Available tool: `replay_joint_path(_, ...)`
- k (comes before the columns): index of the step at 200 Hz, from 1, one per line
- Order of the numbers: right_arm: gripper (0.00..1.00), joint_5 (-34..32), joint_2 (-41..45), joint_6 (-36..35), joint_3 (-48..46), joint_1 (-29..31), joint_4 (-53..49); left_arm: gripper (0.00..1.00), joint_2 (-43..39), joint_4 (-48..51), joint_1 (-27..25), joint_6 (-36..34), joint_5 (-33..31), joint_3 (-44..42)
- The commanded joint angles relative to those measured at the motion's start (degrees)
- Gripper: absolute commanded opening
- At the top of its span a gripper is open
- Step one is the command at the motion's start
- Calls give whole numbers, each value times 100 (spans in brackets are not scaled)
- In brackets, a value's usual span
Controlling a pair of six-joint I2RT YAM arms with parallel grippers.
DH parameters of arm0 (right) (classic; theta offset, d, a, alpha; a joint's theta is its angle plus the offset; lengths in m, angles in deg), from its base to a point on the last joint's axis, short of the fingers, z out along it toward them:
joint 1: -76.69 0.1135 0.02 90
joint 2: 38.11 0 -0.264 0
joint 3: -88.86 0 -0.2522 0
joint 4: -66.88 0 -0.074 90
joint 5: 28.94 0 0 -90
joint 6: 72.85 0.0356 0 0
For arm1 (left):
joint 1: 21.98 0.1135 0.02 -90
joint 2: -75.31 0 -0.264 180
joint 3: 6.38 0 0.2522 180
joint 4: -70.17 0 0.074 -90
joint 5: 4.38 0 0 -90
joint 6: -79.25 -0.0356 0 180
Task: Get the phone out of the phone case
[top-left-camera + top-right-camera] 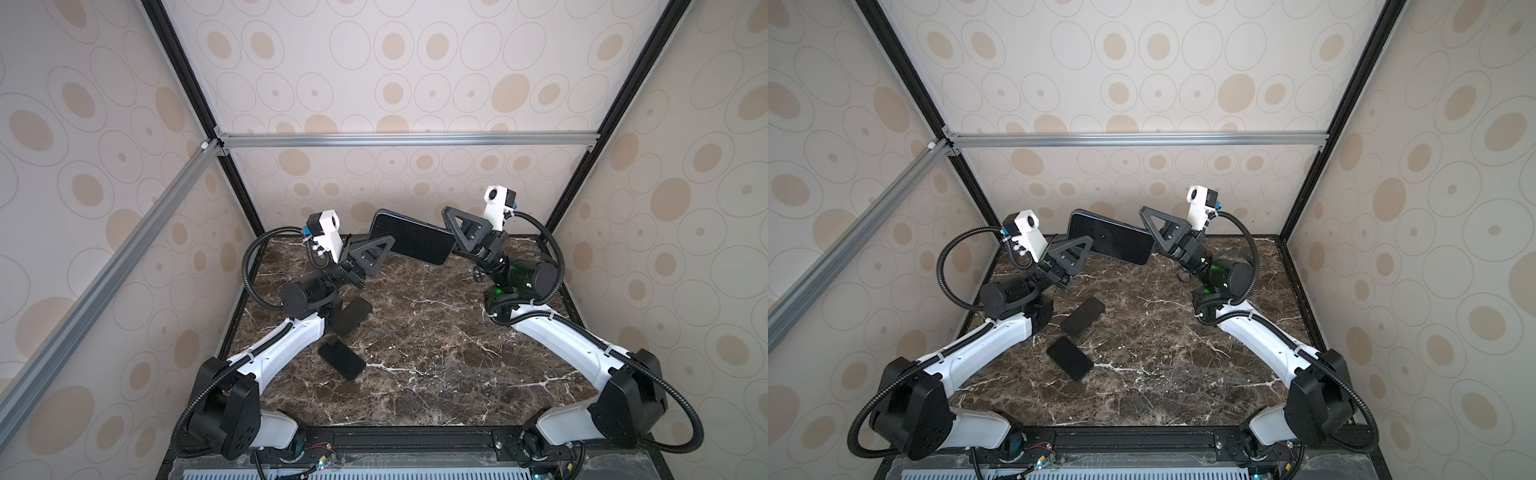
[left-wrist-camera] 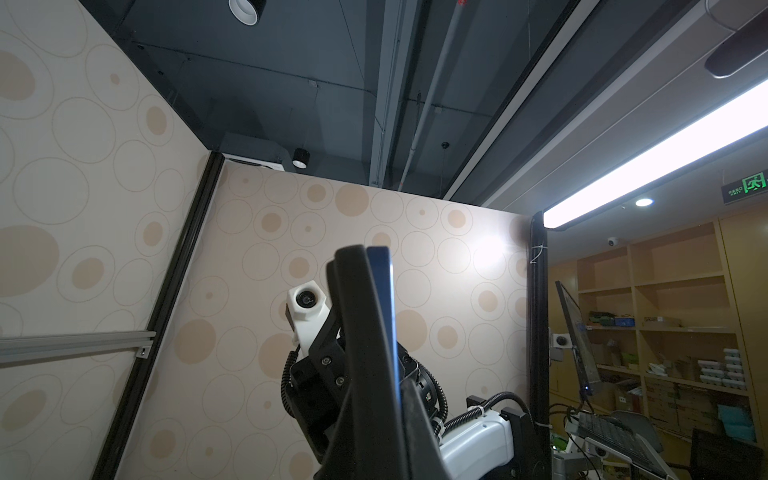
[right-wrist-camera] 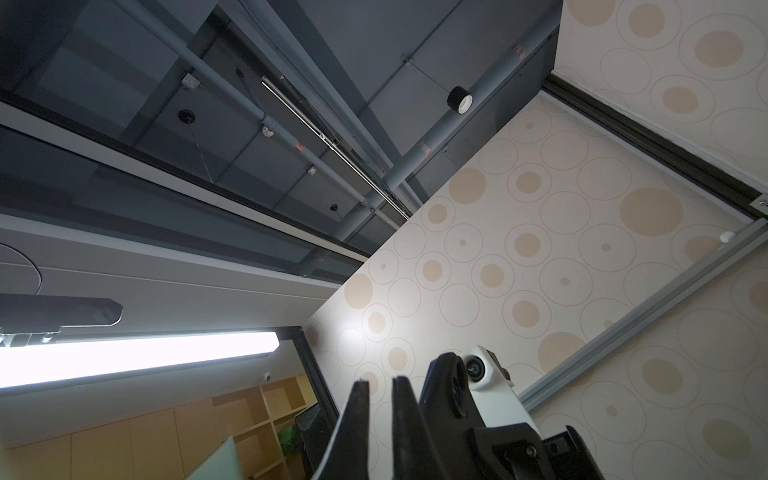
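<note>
Fingers (image 1: 370,246) pinching: left gripper (image 1: 390,242) and right gripper (image 1: 453,232) each clamp one end of phone (image 1: 411,243) | aloft at 12 o'clock above table (image 1: 436,340), probably braced for uncasing | two spares (image 1: 341,359) at 9 o'clock.

I'm looking down at a dark brown marble-patterned worktop (image 1: 436,353) (image 1: 1183,353) with white veins running through it. Two flat black phone-shaped slabs with rounded corners lie on its left half. The farther slab (image 1: 353,313) (image 1: 1082,316) lies aslant, and one end of it is hidden in a top view. The nearer slab (image 1: 341,360) (image 1: 1070,358) lies just beside it, angled the opposite way, with a glossy face up. Their near corners almost meet; I can't tell whether they touch, or whether either is a phone or a case.
</note>
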Motion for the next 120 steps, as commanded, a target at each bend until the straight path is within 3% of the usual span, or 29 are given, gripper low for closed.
replay_joint_path(1,0,-265,-77,641,-53,67,-225,0,-45,-1610,0,-349,1003,365)
replay_joint_path(93,0,-618,-25,634,-299,13,-431,0,177,-1603,126,28,1653,1028)
replay_joint_path(120,0,-619,229,260,-479,-40,-972,0,261,-1610,194,77,1561,1059)
